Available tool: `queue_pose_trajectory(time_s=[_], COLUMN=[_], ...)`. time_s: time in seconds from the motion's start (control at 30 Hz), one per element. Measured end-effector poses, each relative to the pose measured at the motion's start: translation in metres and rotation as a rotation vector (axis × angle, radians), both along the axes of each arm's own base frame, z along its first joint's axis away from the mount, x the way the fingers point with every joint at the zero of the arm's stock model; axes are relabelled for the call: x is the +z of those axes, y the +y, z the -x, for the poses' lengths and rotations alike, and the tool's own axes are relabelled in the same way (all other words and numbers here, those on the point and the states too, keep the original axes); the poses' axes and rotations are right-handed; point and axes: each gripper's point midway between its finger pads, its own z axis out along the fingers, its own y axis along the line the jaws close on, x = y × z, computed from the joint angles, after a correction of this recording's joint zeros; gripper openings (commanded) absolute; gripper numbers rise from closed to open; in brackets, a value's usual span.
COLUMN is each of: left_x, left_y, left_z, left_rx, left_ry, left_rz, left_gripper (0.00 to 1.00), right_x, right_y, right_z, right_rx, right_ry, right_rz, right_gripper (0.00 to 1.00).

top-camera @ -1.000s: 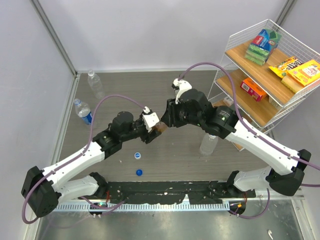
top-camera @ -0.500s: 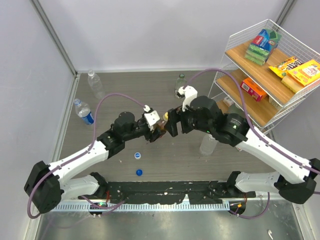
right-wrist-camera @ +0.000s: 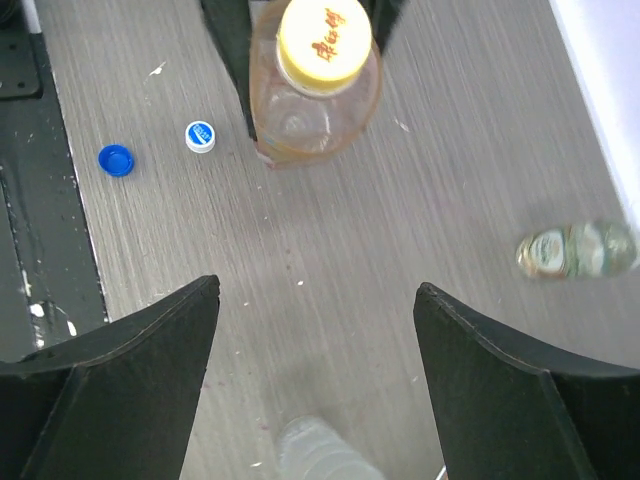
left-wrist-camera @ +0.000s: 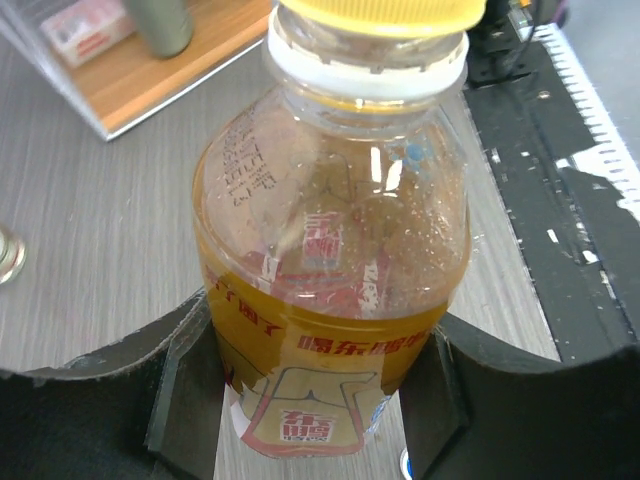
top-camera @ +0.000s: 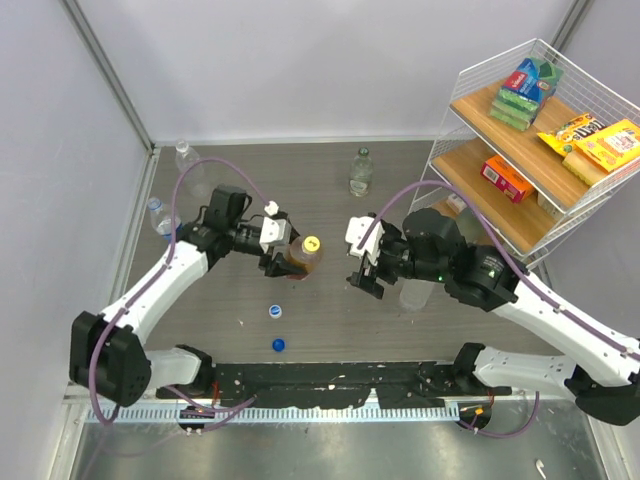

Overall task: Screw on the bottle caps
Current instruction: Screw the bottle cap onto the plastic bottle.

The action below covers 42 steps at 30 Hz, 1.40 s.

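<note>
Two arms: left end effector (top-camera: 283, 255) clamps amber bottle (top-camera: 299, 263), likely bracing against twist; yellow cap (top-camera: 312, 244) on neck; right end effector (top-camera: 366, 270), bottle's 3 o'clock, spread wide, empty.

Everything I see is bright, with soft shadows. The amber bottle (left-wrist-camera: 330, 300) shows small glints. In my right wrist view a clear bottle (right-wrist-camera: 575, 250) looks blurry.

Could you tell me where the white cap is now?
In the top view, the white cap lies on the table, left of centre, between the amber bottle and the dark blue cap.
</note>
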Motion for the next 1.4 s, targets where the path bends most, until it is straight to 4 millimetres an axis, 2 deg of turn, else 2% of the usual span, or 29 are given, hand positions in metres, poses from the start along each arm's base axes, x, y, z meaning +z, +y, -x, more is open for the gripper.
queue_pose_trajectory(time_s=[0.1, 0.23, 0.4, 0.73, 1.03, 1.4], left_x=[0.006, -0.006, -0.015, -0.005, -0.005, -0.004], left_y=[-0.002, 0.0, 0.005, 0.008, 0.008, 0.007], left_z=[0.009, 0.025, 0.039, 0.051, 0.052, 0.051], left_rx=[-0.126, -0.212, -0.274, -0.314, -0.316, -0.316], left_ry=[-0.003, 0.076, 0.142, 0.161, 0.182, 0.193], left_rz=[-0.007, -0.027, -0.044, -0.03, -0.032, -0.031], left_gripper=[0.2, 0.2, 0.2, 0.2, 0.2, 0.21], right_x=[0.002, 0.012, 0.025, 0.027, 0.032, 0.023], right_y=[0.011, 0.028, 0.05, 0.081, 0.089, 0.1], right_z=[0.004, 0.005, 0.001, 0.003, 0.013, 0.016], right_rx=[0.106, 0.178, 0.226, 0.271, 0.297, 0.311], right_ry=[-0.047, -0.053, -0.043, 0.078, 0.156, 0.208], right_rz=[0.012, -0.005, -0.035, -0.075, -0.119, -0.11], right_gripper=[0.83, 0.79, 0.77, 0.69, 0.63, 0.43])
